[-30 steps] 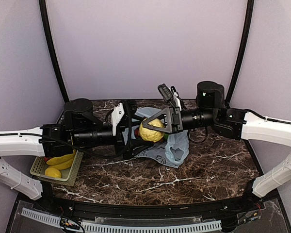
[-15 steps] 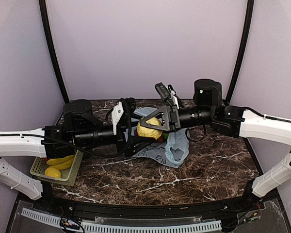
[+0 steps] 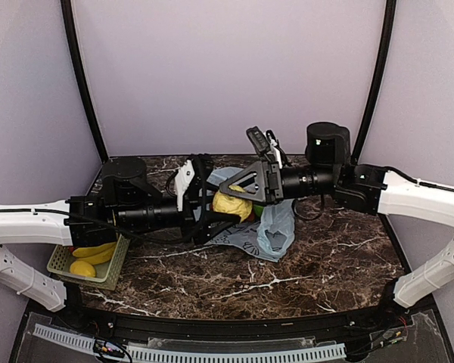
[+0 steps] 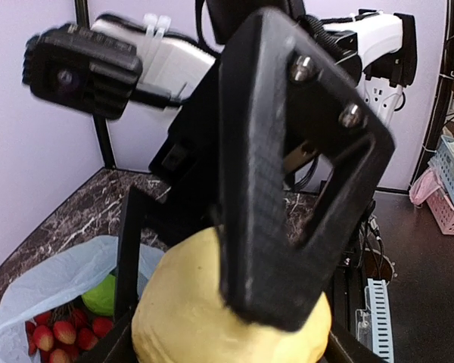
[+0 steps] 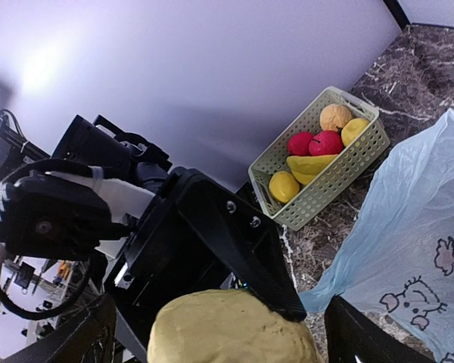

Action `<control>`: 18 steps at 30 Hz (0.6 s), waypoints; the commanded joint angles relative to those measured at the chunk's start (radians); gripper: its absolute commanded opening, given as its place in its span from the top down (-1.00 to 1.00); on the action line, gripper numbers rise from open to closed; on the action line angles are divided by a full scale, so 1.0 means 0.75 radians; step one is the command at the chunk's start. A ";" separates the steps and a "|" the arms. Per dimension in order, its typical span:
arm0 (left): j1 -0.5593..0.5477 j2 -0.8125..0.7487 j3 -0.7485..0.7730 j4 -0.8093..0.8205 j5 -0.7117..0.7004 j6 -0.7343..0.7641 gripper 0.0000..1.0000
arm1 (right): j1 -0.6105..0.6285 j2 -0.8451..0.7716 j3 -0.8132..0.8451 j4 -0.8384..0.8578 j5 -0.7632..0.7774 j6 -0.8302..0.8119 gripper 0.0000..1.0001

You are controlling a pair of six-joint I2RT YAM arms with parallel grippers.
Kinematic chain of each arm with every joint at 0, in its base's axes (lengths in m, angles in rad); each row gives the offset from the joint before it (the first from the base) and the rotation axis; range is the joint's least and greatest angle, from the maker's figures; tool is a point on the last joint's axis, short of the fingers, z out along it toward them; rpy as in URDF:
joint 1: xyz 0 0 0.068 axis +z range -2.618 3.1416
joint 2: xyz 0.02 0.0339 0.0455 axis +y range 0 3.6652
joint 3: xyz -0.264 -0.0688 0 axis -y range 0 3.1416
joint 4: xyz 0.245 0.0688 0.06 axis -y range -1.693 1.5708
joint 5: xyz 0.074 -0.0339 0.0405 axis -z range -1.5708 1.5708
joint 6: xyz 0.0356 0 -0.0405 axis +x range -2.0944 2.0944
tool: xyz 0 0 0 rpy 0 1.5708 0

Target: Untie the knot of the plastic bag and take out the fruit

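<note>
A dark marble table point(image 3: 310, 265) is enclosed by pale lilac walls, with a basket point(image 3: 60, 261) of bananas at its left edge. Above the opened plastic bag point(image 3: 276, 231), which has been left lying at centre, a yellow fruit point(image 3: 228, 203) is being released by the right gripper point(image 3: 238, 193) into the left gripper point(image 3: 216, 219), raised slightly higher than before. Small red fruit point(image 4: 57, 333) and a green fruit point(image 4: 102, 295) are seen inside the bag.

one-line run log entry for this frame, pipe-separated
phase: handover over bag | left tool: at yellow fruit | right tool: at yellow fruit | plastic bag: open, fruit inside | basket: bananas

White-shelled arms, black joints, black triangular left end effector point(image 3: 212, 224) with silver screws.
</note>
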 commanded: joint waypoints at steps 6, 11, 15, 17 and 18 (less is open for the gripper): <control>0.034 -0.110 0.005 -0.463 -0.244 -0.184 0.15 | -0.133 -0.206 -0.035 -0.163 0.295 -0.084 -0.97; 0.245 -0.154 0.018 -0.723 -0.211 -0.328 0.17 | -0.172 -0.246 0.006 -0.359 0.457 -0.216 -0.97; 0.498 -0.164 0.091 -0.934 -0.149 -0.386 0.15 | -0.218 -0.305 -0.026 -0.439 0.534 -0.284 -0.97; 0.623 -0.159 0.155 -1.048 -0.121 -0.372 0.15 | -0.239 -0.329 -0.044 -0.466 0.570 -0.314 -0.97; 0.696 -0.158 0.170 -1.115 -0.118 -0.355 0.15 | -0.248 -0.337 -0.050 -0.476 0.588 -0.331 -0.97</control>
